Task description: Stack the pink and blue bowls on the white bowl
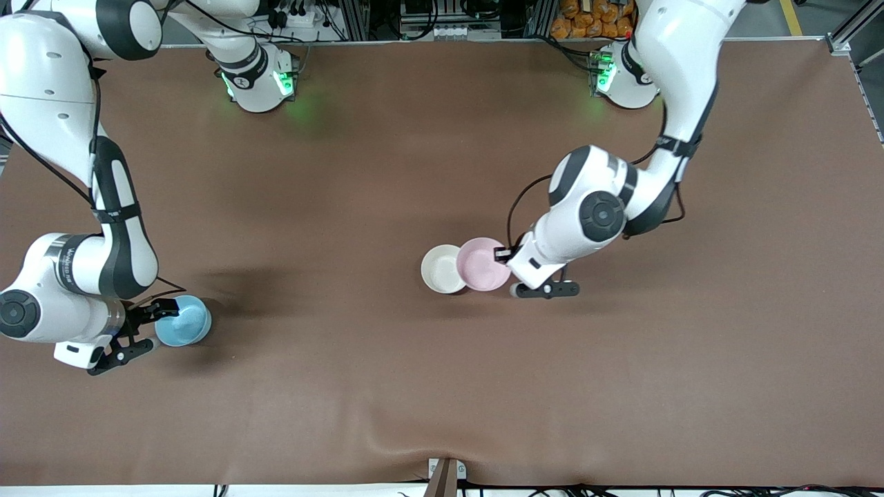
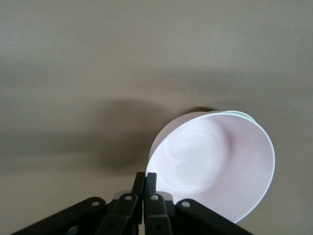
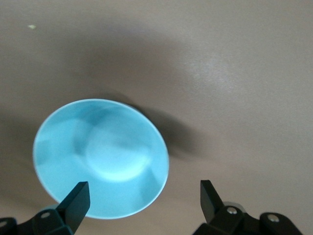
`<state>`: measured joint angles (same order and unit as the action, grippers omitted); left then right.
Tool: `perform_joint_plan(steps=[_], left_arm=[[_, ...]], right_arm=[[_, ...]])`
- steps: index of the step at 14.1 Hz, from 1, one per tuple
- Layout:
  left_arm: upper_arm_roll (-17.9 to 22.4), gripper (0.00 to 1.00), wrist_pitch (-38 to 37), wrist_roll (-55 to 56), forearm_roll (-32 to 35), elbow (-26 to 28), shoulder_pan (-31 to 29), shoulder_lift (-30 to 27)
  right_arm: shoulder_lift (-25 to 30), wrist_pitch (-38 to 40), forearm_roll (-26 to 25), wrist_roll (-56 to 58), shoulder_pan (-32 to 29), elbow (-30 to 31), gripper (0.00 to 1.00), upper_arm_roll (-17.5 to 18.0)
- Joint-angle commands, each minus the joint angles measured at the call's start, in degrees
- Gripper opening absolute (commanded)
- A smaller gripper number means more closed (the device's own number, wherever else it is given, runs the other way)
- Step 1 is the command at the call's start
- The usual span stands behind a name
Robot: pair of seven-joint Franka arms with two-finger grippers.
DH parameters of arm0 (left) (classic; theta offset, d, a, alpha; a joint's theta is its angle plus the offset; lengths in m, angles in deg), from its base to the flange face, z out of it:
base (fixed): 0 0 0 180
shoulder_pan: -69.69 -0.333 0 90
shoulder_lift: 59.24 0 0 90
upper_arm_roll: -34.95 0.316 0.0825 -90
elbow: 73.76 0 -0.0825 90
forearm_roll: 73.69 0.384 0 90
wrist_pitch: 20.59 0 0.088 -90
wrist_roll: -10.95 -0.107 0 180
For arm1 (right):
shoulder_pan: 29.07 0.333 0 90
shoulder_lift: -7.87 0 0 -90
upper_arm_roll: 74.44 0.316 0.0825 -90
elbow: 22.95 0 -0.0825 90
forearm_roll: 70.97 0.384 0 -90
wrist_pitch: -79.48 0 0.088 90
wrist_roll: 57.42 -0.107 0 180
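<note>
Brown tabletop [image 1: 387, 172], front view: left claw [image 1: 503, 254] pinches the pink bowl [image 1: 482, 264] by its rim, overlapping the white bowl [image 1: 440, 269], probably mid-placement. Blue bowl [image 1: 183, 321] sits well apart, at the right arm's end.

Left wrist: fingers [image 2: 145, 182] closed on the pink rim [image 2: 215, 164]; bowl tilted, mouth up.

Right wrist: right claw [image 3: 142, 198] spread wide, holding nothing, one finger by the blue bowl [image 3: 100, 156]; bowl upright, no long axis.
</note>
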<state>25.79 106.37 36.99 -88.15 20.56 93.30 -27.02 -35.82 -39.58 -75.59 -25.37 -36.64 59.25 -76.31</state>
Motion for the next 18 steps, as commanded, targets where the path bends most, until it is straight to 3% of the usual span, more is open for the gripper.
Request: perform_joint_plan(steps=[1, 3, 4, 5, 6, 13, 18], left_arm=[[0.73, 0.0, 1.62, 3.04, -1.35, -4.57, 3.1, 3.72], [0.64, 0.0, 1.89, 4.36, -1.27, -6.32, 4.33, 5.48], [0.73, 0.0, 2.76, 4.28, -1.18, -6.42, 5.03, 6.36], [0.64, 0.0, 4.94, 4.37, -1.27, -6.33, 5.39, 7.24], [0.73, 0.0, 6.09, 4.28, -1.18, -6.33, 6.09, 7.68], [0.82, 0.0, 6.37, 3.23, -0.65, -5.1, 6.09, 8.04], [0.82, 0.0, 6.37, 3.31, -0.65, -4.49, 6.88, 8.3]], right_arm=[[-2.27, -3.62, -0.39, 0.21, -2.19, -1.25, 1.0, 0.46], [-2.8, -3.55, 0.83, 0.12, -2.63, -1.25, 0.95, 0.46], [-2.89, -3.37, 2.06, -0.75, -2.72, -1.25, 0.53, 0.46], [-2.89, -2.93, 2.34, -2.85, -2.89, -1.25, 0.2, 0.46], [-2.8, -2.76, 2.34, -4.87, -2.98, -1.25, 0.0, 0.46], [-2.02, 1.46, 4.7, -6.82, -2.8, -0.9, 0.0, 0.64], [3.59, 12.33, 9.11, -12.25, -2.02, -0.99, 0.0, 0.81]])
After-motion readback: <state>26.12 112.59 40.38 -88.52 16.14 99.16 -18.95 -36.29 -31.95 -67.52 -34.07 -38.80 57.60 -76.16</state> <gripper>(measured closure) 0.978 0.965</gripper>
